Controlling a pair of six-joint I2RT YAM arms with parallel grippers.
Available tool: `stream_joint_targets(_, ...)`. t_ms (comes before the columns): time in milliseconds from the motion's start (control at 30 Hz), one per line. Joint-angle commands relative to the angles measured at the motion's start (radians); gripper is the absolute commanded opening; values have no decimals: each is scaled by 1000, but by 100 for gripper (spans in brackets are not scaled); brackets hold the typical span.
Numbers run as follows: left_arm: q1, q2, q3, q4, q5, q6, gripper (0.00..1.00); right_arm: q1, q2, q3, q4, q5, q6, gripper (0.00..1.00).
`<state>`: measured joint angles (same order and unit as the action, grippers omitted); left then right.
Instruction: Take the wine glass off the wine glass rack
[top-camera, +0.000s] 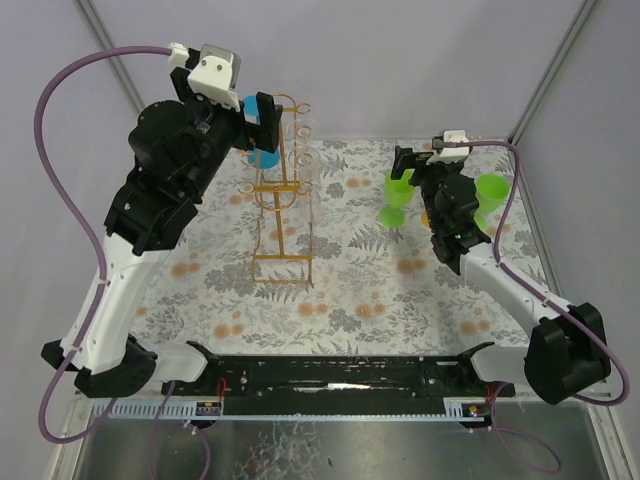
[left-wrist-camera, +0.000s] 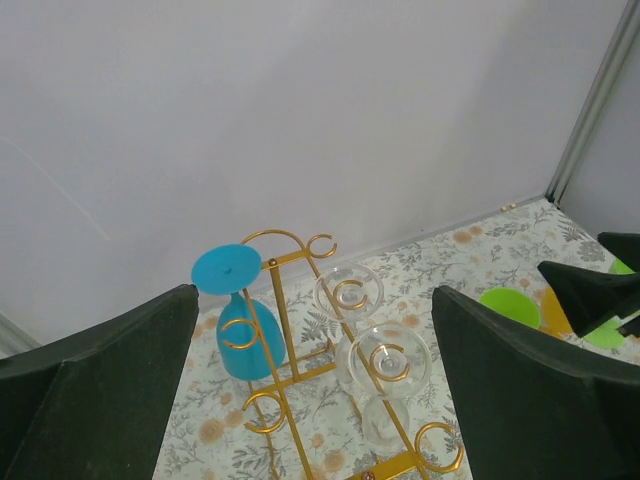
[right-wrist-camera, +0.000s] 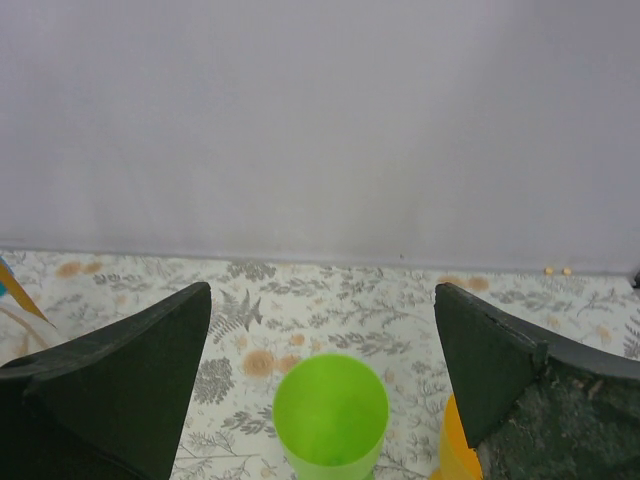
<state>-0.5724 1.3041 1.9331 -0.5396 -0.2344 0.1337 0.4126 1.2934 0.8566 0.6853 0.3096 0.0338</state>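
Observation:
The gold wire wine glass rack (top-camera: 281, 203) stands left of centre on the floral cloth. A blue wine glass (left-wrist-camera: 245, 340) hangs upside down on its left rail and also shows in the top view (top-camera: 265, 158). Two clear wine glasses (left-wrist-camera: 388, 360) hang on the right rail. My left gripper (top-camera: 262, 118) is open and empty short of the rack and higher than it; in the left wrist view (left-wrist-camera: 315, 390) the rack lies between its fingers. My right gripper (top-camera: 412, 165) is open just above a green glass (right-wrist-camera: 330, 412) that stands on the cloth (top-camera: 397, 195).
A second green glass (top-camera: 490, 190) and an orange cup (right-wrist-camera: 455, 452) stand just right of the right gripper. Grey walls close the back and sides. The right arm (left-wrist-camera: 590, 290) shows at the edge of the left wrist view.

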Motion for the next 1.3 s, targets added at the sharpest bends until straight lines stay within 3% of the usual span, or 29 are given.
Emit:
stream_joint_targets(0,35,14,-13,89,32,-69,100,7,-40,72,-73,-38,-36,99)
stream_joint_targets(133,144,65,32,80,108,-153,100,6,-77,63,-96,-52,-15,99)
stream_joint_targets(367,469,295,245,-11,418,-514,100,7,-164,66,-177,-115,50,99)
stream_joint_targets(567,613,324,49,168,664,-858,96,7,-207,66,-231,-157,74,99)
stream_joint_targets(900,645,317,-170,478,738,-1179,90,8,-230,62,-262,-172,96,99)
stream_joint_targets(1267,645,320,-265,503,617,-1235,87,7,-227,70,-282,-164,82,99)
